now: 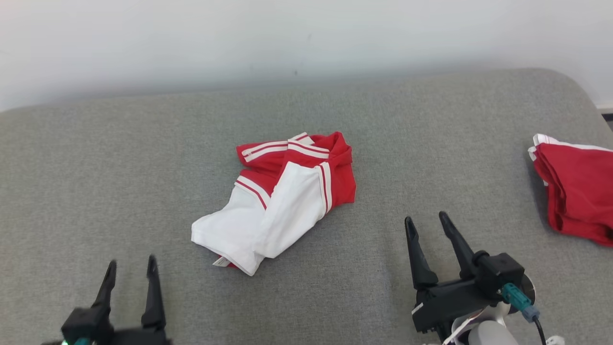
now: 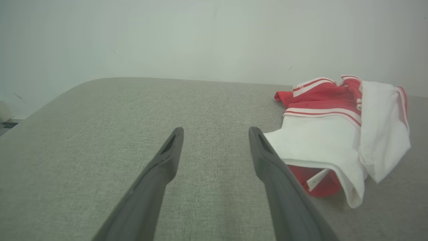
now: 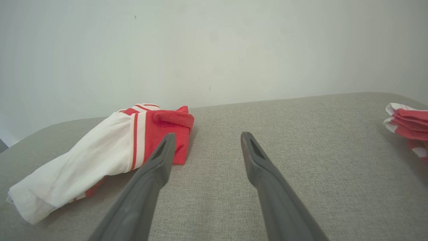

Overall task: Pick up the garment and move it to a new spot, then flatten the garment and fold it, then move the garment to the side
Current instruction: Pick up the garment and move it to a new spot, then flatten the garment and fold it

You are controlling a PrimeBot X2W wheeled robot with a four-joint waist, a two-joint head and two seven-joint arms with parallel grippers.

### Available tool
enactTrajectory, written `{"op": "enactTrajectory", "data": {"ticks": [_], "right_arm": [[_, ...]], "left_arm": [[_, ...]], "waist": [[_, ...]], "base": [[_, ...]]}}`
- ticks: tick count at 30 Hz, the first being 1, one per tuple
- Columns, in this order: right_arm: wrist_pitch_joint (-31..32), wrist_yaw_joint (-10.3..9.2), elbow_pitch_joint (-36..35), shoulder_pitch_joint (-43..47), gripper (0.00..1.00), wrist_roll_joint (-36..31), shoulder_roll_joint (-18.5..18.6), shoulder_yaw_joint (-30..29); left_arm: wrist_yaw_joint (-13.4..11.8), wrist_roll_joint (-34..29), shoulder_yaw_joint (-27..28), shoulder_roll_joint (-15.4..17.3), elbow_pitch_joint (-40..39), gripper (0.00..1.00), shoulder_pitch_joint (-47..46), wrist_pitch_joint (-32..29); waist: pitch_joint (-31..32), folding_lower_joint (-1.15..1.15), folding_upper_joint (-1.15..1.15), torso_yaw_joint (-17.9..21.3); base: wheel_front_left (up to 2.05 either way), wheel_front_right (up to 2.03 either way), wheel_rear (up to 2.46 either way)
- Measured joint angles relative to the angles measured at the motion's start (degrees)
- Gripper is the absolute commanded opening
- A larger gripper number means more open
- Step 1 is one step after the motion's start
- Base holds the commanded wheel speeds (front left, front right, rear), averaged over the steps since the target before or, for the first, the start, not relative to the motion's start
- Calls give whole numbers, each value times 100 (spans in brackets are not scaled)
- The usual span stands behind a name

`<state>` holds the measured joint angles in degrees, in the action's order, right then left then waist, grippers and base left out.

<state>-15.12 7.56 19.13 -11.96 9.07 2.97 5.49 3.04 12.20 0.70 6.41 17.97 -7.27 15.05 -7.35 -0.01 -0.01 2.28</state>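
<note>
Head view: a crumpled red-and-white garment (image 1: 278, 201) is seen mid grey cushion (image 1: 143, 167), untouched. The L gripper (image 1: 132, 261), lower left, and R gripper (image 1: 425, 218), lower right, are spread wide w/ nothing held. A second red garment (image 1: 579, 191) is laid at the far right.

L wrist view: the L gripper (image 2: 215, 130) is parted over bare fabric; the garment (image 2: 327, 134) is seen just right of it.

R wrist view: the R gripper (image 3: 207, 135) is parted, empty; the garment (image 3: 100, 157) is seen at left, the second red garment (image 3: 408, 122) at the right edge.
</note>
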Motion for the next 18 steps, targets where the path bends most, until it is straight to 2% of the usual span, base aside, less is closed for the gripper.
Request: {"op": "enactTrajectory", "data": {"ticks": [10, 18], "right_arm": [[0, 0, 189, 249, 100, -5, -1, 194], [0, 0, 258, 165, 100, -14, -1, 326]], "left_arm": [[202, -345, 541, -255, -363, 100, 716, 0], [302, -403, 392, -333, -301, 100, 775, 0]], "waist": [[244, 0, 0, -220], [280, 0, 0, -528]], "base": [[0, 0, 0], [0, 0, 0]]}}
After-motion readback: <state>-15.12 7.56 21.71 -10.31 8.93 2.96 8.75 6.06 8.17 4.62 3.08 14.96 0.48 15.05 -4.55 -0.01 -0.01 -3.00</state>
